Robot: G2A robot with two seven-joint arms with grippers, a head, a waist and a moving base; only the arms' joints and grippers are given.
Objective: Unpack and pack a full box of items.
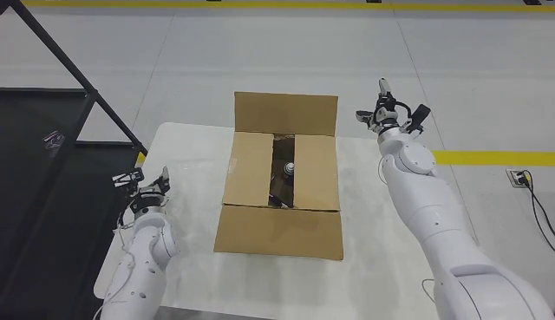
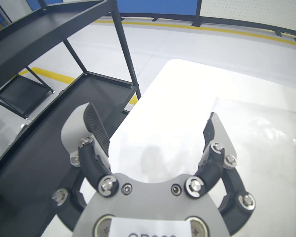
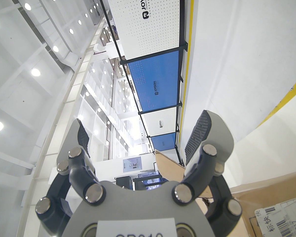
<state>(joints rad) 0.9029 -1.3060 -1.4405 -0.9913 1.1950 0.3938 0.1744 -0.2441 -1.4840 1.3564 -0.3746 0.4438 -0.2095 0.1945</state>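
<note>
Both the left end effector [image 2: 150,122] and right end effector [image 3: 143,134] are hanging spread and empty beside the box [image 1: 279,230] (light, stiff cardboard, probably); its flaps [image 1: 316,173] are inviting an edge pinch

Left arm [image 1: 143,251]: enters top view at 7 o'clock, forearm running toward 12. Left gripper [image 1: 145,179] [image 2: 150,119] at about 9 o'clock of view, pointing toward 12, jaws wide apart, nothing between. Ribbed pads [image 2: 96,124] face each other.

Right arm [image 1: 425,199]: enters at 5 o'clock, stretched toward 11. Right gripper [image 1: 401,101] [image 3: 143,122] at about 2 o'clock, wrist rolled, jaws spread, empty.
</note>
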